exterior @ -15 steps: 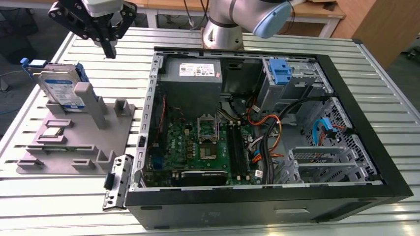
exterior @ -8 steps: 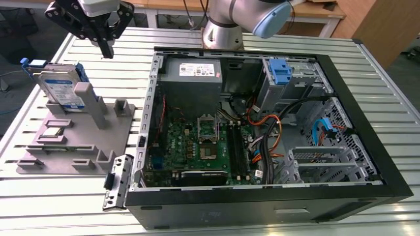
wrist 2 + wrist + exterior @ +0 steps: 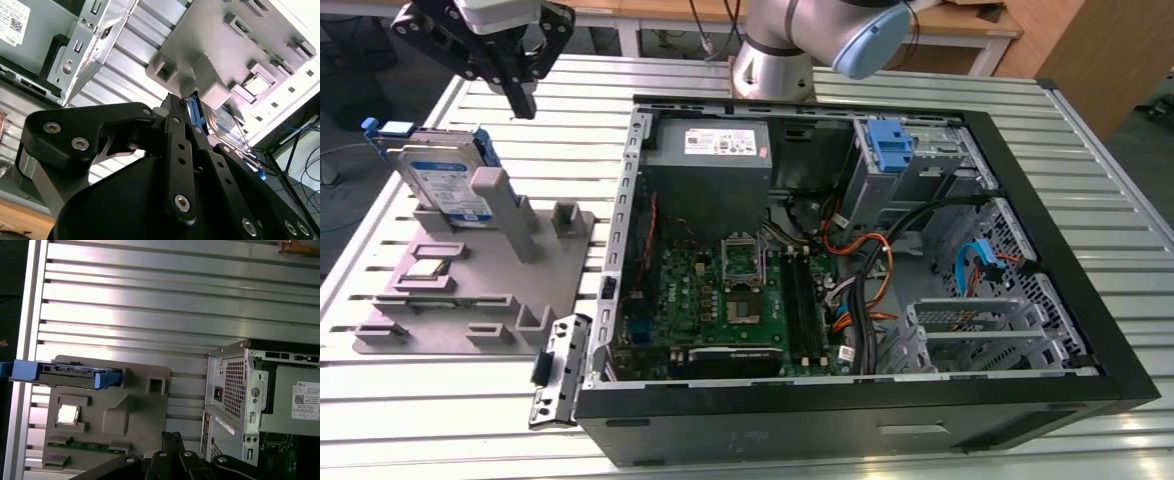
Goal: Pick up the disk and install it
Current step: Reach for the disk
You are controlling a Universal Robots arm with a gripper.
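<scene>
On the tabletop (image 3: 440,400), just beside the open computer case (image 3: 854,430) on the exterior view's left, a grey holder (image 3: 560,270) has the disk (image 3: 447,180) standing on its long edge, thin side up. Farther back, the end effector (image 3: 520,100) hangs high, shut tight and holding nothing. The disk is lower down and toward the exterior view's left of it.

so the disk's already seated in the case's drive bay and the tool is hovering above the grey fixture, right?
Not quite. The disk isn't in the case. It stands upright in the grey fixture beside the case, on the exterior view's left. The tool does hover above that fixture, close to the disk. The exterior view shows all of this.
</scene>
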